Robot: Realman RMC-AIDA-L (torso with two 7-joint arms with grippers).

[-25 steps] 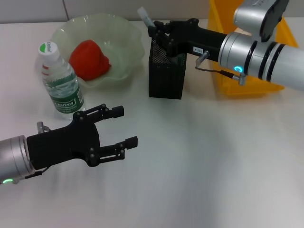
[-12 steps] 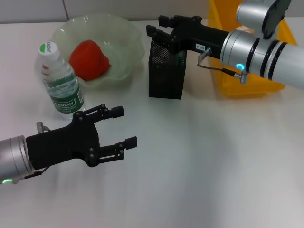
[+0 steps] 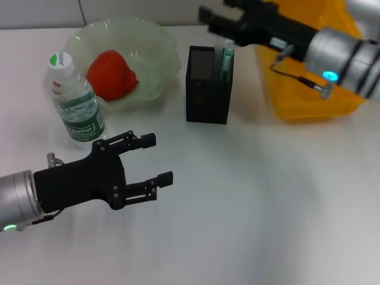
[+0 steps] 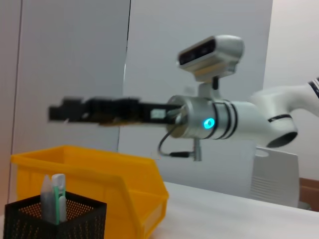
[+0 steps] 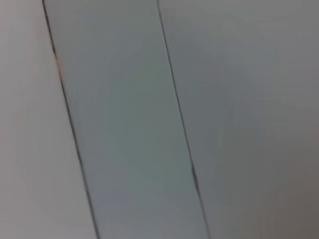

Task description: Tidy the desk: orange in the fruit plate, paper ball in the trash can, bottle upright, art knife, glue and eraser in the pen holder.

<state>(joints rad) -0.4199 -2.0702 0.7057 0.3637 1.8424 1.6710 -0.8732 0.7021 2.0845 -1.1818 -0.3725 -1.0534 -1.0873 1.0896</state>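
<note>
Head view: art knife stood upright in pen holder, far centre of counter. Right gripper hovered above it, fingers apart, empty. Left gripper hung near left, fingers wide, empty. Knife judged light, stiff, slick; best gripped mid-body.
</note>
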